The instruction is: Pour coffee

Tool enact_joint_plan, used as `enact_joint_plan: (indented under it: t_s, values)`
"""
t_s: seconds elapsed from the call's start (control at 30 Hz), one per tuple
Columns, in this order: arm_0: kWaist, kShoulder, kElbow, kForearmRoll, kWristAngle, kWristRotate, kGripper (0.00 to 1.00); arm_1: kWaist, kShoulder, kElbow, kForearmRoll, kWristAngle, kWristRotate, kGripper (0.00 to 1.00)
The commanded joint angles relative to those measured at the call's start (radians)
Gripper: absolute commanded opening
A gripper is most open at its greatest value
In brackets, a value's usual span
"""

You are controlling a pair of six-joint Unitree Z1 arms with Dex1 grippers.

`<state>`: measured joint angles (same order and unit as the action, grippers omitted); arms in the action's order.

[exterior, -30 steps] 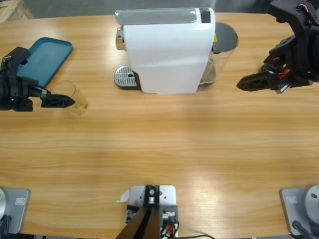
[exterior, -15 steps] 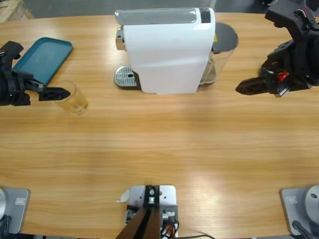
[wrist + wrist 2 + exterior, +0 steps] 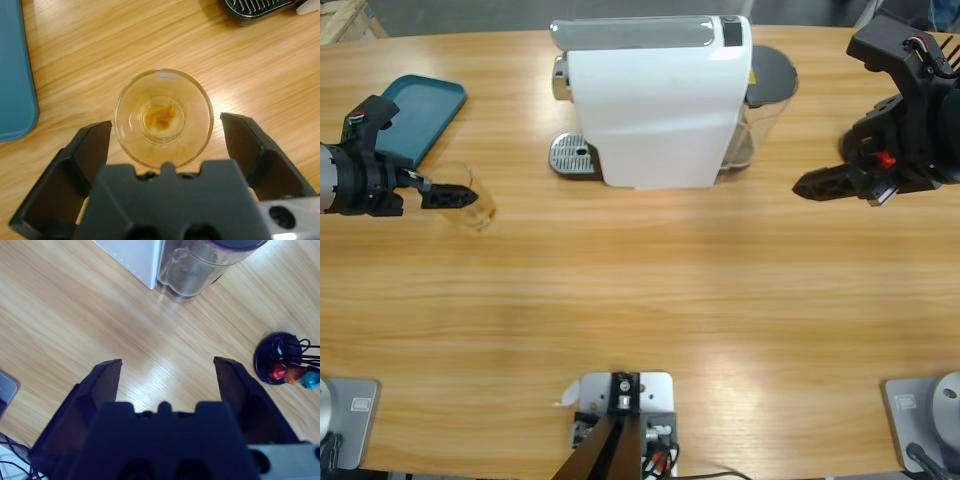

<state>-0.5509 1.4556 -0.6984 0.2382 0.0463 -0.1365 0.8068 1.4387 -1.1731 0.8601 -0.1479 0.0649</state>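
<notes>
While the high view is showing the left gripper (image 3: 448, 196) coming in from the left edge at a small clear glass (image 3: 470, 198) beside the teal tray (image 3: 412, 118), the white coffee machine (image 3: 655, 105) is standing at the far middle of the desk (image 3: 650, 300) with its drip grate (image 3: 572, 155) bare, and the right gripper (image 3: 817, 184) is hanging well apart on the other side. Left wrist view: the gripper (image 3: 165, 137) is spread wide with the glass (image 3: 164, 117) sitting between its jaws, neither jaw touching the wall; only a thin brown-orange coffee residue (image 3: 161, 115) is lying in the bottom, so the cup is reading as nearly empty. Judgement: the step in hand is the grasp on the glass; closing evenly on the mid-wall, centred, and keeping the glass upright should be avoiding a tip or slip, since the wall is smooth and tapering. Right wrist view: the right gripper (image 3: 167, 382) is also open and holding nothing, looking down on bare desk, with the machine's clear water tank (image 3: 205, 267) ahead and a black capsule holder (image 3: 282, 360) with coloured capsules off to one side.
</notes>
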Motion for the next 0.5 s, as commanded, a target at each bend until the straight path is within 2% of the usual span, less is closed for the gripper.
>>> enact_joint_plan:
  t_s: [0.03, 0.13, 0.2, 0.3, 0.4, 0.47, 0.5]
  values:
    - [-0.01, 0.078, 0.03, -0.03, 0.001, -0.025, 0.945, -0.015, 0.025, 0.036, -0.009, 0.017, -0.008, 0.821]
    - [-0.011, 0.089, 0.03, -0.035, 0.001, -0.025, 0.928, -0.015, 0.019, 0.047, -0.009, 0.02, -0.008, 0.821]
    - [-0.011, 0.094, 0.028, -0.038, 0.005, -0.026, 0.839, -0.015, 0.012, 0.051, -0.009, 0.021, -0.008, 0.821]
    - [-0.011, 0.102, 0.028, -0.046, 0.011, -0.032, 0.61, -0.015, 0.007, 0.053, -0.007, 0.018, -0.008, 0.821]
    - [-0.011, 0.108, 0.028, -0.052, 0.012, -0.034, 0.457, -0.016, 0.003, 0.053, -0.007, 0.016, -0.008, 0.821]
    - [-0.011, 0.106, 0.028, -0.053, 0.012, -0.033, 0.29, -0.017, 0.003, 0.055, -0.007, 0.016, -0.008, 0.821]
    - [-0.011, 0.106, 0.029, -0.053, 0.012, -0.031, 0.265, -0.017, 0.003, 0.055, -0.007, 0.016, -0.008, 0.821]
